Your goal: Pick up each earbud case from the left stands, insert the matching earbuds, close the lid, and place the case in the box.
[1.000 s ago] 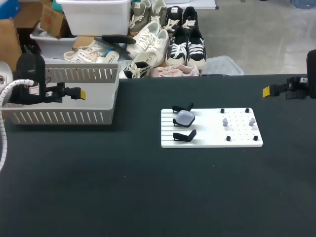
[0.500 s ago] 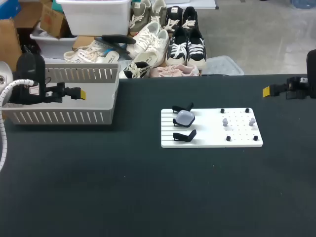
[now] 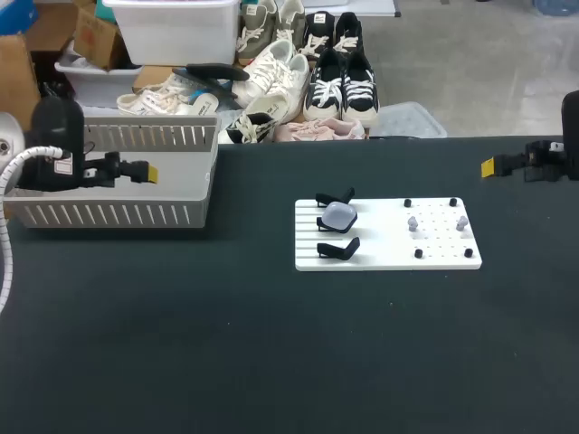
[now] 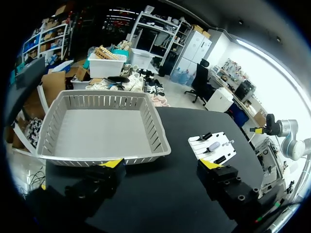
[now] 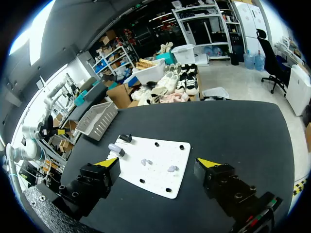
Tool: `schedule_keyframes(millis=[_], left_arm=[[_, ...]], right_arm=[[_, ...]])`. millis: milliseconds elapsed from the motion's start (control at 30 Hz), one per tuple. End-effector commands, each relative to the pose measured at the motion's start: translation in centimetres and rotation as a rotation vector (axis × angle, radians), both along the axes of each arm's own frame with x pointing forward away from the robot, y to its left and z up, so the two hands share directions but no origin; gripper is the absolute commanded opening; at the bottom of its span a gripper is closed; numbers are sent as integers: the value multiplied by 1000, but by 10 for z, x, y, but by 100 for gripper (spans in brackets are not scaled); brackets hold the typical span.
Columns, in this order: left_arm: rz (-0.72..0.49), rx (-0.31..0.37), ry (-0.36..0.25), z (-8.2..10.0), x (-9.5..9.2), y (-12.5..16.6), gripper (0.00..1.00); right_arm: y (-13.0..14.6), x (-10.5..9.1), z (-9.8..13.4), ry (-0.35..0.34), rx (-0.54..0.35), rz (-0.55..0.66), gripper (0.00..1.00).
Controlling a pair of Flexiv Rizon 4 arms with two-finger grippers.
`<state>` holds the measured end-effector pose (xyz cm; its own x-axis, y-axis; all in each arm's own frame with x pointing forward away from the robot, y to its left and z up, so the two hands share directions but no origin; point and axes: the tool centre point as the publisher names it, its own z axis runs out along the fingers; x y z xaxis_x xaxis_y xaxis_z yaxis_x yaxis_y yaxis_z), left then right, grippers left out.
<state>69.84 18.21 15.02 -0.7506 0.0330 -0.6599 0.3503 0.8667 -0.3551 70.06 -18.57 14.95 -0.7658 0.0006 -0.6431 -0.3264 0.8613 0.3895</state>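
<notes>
left gripper (image 4: pixel 161 164), right gripper (image 5: pixel 157 162): fingers wide apart, empty. best approach: straddle earbud case (image 3: pixel 338 215) at board (image 3: pixel 439 258) left end squarely, lift straight up, clear of neighbouring black stands (image 3: pixel 339 248).

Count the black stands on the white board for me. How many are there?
3, in a row down the board's left side: the far stand, empty; the middle stand, holding the case; the near stand, empty. None looks hidden.
</notes>
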Motion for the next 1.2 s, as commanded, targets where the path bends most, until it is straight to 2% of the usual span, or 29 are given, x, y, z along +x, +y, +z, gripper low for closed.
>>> schedule_keyframes(millis=[33, 167, 367, 500, 600, 900, 1033, 1133, 1200], left_arm=[[-45, 8, -46, 5, 3, -6, 100], [-136, 43, -119, 12, 8, -19, 100], [-372, 88, -255, 25, 13, -50, 100], [-517, 74, -288, 30, 16, -64, 100], [-596, 102, -331, 29, 17, -73, 100], [-781, 118, -391, 20, 27, -97, 100], [-869, 102, -401, 11, 30, -111, 100], [-915, 76, -392, 3, 32, -124, 100], [-942, 53, -365, -2, 32, -133, 100]], right_arm=[[-1, 1, 0, 1, 2, 4, 100], [-1, 1, 0, 1, 2, 4, 100], [-1, 1, 0, 1, 2, 4, 100], [-1, 1, 0, 1, 2, 4, 100], [-1, 1, 0, 1, 2, 4, 100], [-1, 1, 0, 1, 2, 4, 100], [-1, 1, 0, 1, 2, 4, 100], [-1, 1, 0, 1, 2, 4, 100], [-1, 1, 0, 1, 2, 4, 100]])
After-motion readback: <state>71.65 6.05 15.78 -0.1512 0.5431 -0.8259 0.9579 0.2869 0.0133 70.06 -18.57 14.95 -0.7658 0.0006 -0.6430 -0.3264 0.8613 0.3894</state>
